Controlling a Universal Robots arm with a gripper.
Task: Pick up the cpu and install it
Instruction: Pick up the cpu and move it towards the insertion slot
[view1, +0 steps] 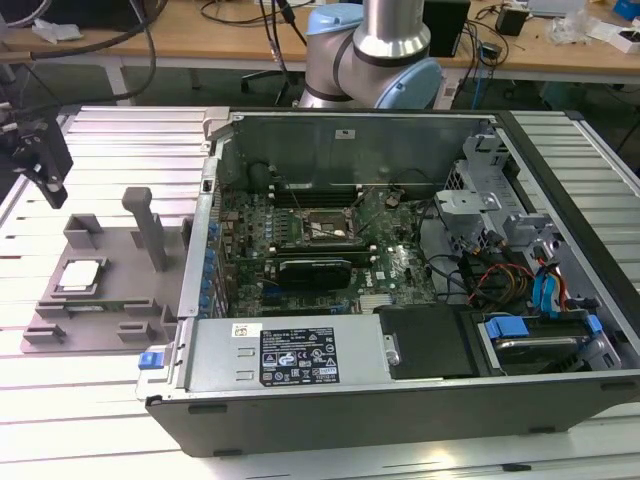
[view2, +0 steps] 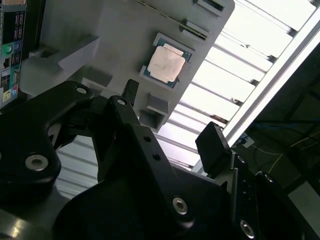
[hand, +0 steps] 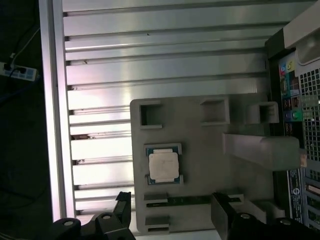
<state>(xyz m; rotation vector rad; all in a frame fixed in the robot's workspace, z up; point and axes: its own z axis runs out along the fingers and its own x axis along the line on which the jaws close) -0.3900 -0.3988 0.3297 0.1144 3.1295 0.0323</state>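
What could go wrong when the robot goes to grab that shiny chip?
1. The open pincer hangs apart from the chip. The chip lies flat and low in its grey holder, so the pincer might slip off its thin edges.
2. A tall post stands near it, and the pincer could bump that.

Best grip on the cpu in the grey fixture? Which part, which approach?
Probably from straight above, pinching two opposite edges of the cpu. It lies flat, lid up, in a shallow pocket of the grey fixture, so only its thin sides offer a hold.
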